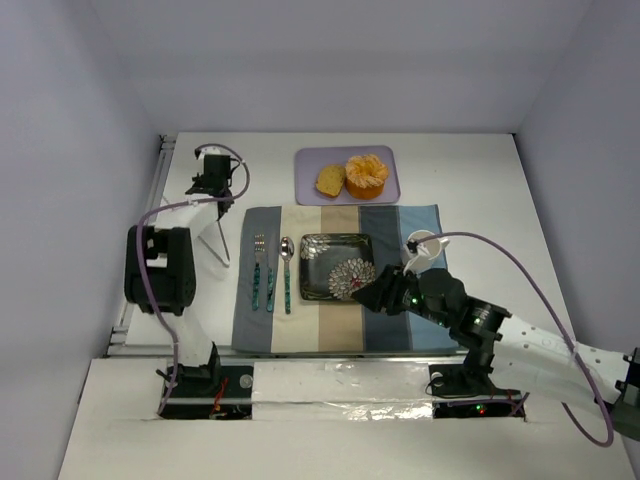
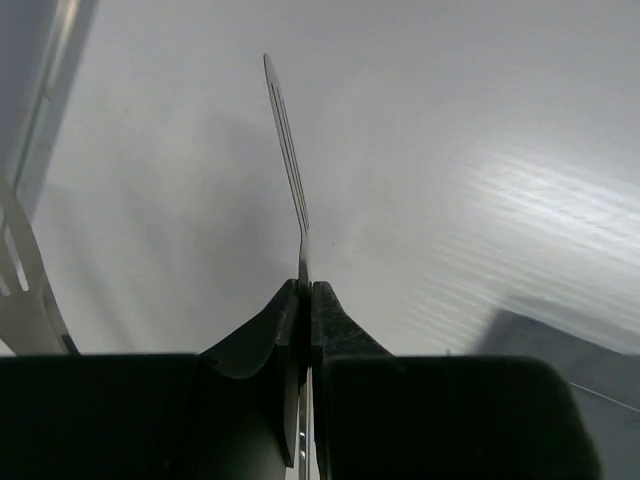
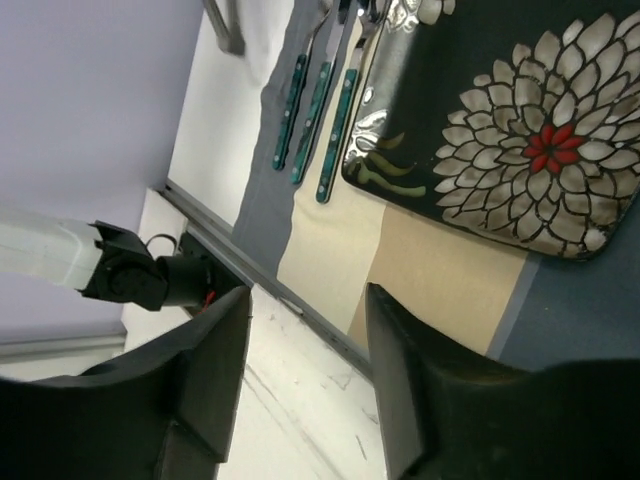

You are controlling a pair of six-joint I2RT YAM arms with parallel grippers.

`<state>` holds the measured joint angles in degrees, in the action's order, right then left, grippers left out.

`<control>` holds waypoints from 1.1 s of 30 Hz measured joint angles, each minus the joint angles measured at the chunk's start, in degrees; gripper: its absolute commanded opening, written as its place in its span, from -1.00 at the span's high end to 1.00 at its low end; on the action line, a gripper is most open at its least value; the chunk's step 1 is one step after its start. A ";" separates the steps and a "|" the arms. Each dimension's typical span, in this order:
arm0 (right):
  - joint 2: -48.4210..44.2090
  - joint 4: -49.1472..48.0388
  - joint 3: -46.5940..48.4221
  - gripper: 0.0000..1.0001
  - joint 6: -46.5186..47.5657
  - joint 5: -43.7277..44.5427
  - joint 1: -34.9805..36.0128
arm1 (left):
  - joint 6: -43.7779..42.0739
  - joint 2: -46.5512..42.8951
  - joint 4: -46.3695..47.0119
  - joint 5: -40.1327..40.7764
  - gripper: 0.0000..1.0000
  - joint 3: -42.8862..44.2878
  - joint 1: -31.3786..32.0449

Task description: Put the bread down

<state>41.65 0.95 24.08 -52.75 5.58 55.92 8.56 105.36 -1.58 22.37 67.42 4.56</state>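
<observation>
The bread (image 1: 330, 181), a small golden slice with a browner crust, lies on the lavender tray (image 1: 312, 161) at the back, next to a round muffin-like pastry (image 1: 367, 175). My left gripper (image 1: 211, 195) (image 2: 305, 287) is far left of the tray, shut on a thin metal utensil (image 2: 288, 150) (image 1: 222, 240) that reaches out over the white table. My right gripper (image 1: 375, 295) (image 3: 305, 300) hangs open and empty over the near right corner of the dark floral plate (image 1: 318, 283) (image 3: 470, 60). Neither gripper touches the bread.
A striped placemat (image 1: 410, 225) carries the plate and, to its left, a fork (image 1: 257, 270), a second utensil and a spoon (image 1: 286, 270). A white cup (image 1: 422, 246) stands behind the right arm. A second metal strip (image 2: 25, 280) shows at the left wrist view's left edge.
</observation>
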 measured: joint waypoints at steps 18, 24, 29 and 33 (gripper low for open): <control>19.58 -21.77 8.96 -0.99 1.16 -6.95 0.00 | 22.99 -51.15 21.94 -40.41 1.00 -21.18 10.40; 26.91 -30.97 14.49 -0.99 1.27 -12.39 0.00 | 39.60 -56.00 43.30 -53.92 1.00 -34.27 10.49; 30.69 -36.02 15.67 -0.99 0.50 -16.26 0.00 | 50.60 -55.15 59.45 -59.28 1.00 -39.85 11.41; 35.01 -38.07 16.92 -0.99 -0.13 -19.26 0.35 | 54.90 -54.84 67.45 -60.35 1.00 -41.55 12.37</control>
<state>76.66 -37.12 40.99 -52.88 -13.67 56.27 63.46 50.52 65.87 -37.98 25.87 16.93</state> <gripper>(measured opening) 0.994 0.021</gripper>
